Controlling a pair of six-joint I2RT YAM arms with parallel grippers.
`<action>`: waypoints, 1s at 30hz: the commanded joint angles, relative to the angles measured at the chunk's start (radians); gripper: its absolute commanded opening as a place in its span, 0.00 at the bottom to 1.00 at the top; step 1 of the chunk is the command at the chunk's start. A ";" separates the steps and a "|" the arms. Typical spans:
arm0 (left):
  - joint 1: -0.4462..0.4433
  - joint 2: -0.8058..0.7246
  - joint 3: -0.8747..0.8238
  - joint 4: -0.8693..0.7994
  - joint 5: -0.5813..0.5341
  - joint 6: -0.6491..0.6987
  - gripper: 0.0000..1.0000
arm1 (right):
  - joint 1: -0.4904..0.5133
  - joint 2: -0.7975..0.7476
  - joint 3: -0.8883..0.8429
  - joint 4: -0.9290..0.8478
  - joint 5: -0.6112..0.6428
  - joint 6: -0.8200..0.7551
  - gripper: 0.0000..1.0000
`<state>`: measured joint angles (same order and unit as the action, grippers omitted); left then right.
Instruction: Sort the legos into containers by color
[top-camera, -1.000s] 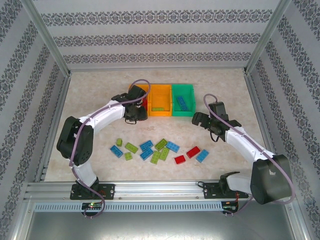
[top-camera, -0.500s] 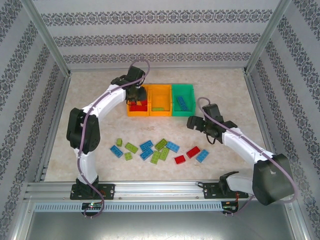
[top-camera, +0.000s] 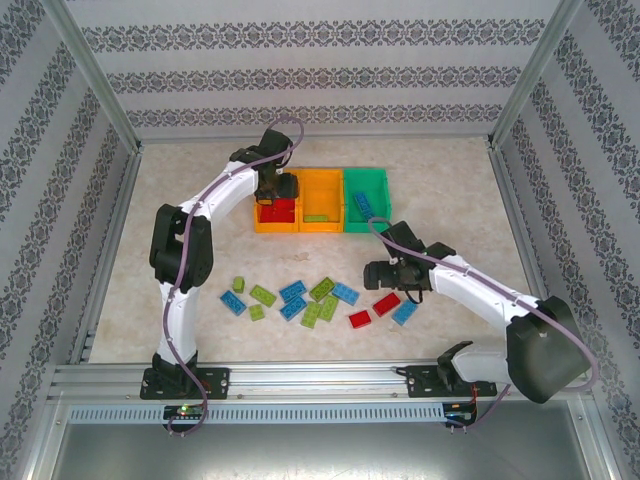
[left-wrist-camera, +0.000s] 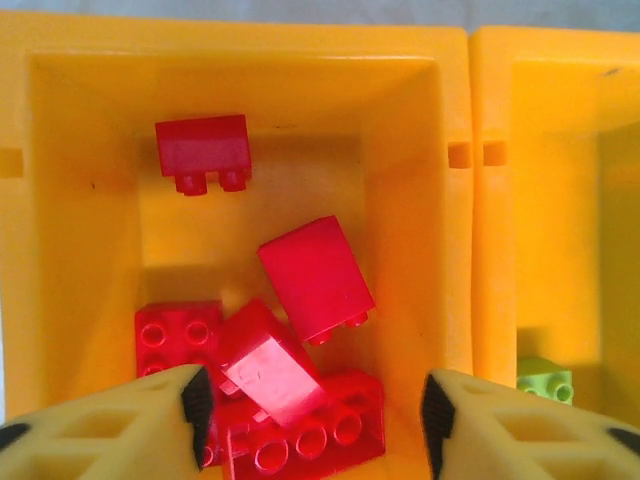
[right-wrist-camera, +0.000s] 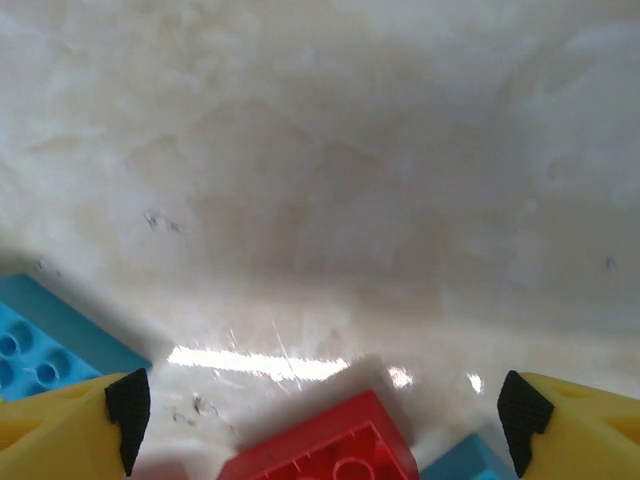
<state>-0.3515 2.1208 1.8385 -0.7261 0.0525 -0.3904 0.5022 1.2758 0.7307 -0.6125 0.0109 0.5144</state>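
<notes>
Three joined containers stand in a row: a left orange bin, a middle orange bin and a green bin. My left gripper hangs open over the left orange bin. Several red legos lie in that bin, and one tilted red brick rests on the pile between my spread fingers, just released. Loose legos in green, blue and red are scattered on the table. My right gripper is open, low over a red lego at the right of the scatter.
A lime green brick lies in the middle orange bin and a blue one in the green bin. A blue brick sits just left of my right gripper's left finger. Patterned walls enclose the table.
My left gripper moved from the bin's front rim to above the left orange bin and opened, leaving a red brick on the pile. My right arm swung left and down toward the loose bricks.
</notes>
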 joint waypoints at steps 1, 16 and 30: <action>0.007 -0.033 -0.001 -0.015 0.014 0.015 0.68 | 0.014 -0.026 -0.028 -0.083 -0.046 0.129 0.89; -0.034 -0.169 -0.163 0.091 0.073 0.057 0.99 | 0.070 -0.271 -0.139 -0.323 0.045 0.442 0.84; -0.037 -0.215 -0.241 0.137 0.099 0.045 1.00 | 0.075 -0.268 -0.227 -0.160 -0.032 0.562 0.82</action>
<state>-0.3798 1.9514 1.6135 -0.6155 0.1356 -0.3473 0.5724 0.9989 0.5274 -0.8162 0.0025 1.0351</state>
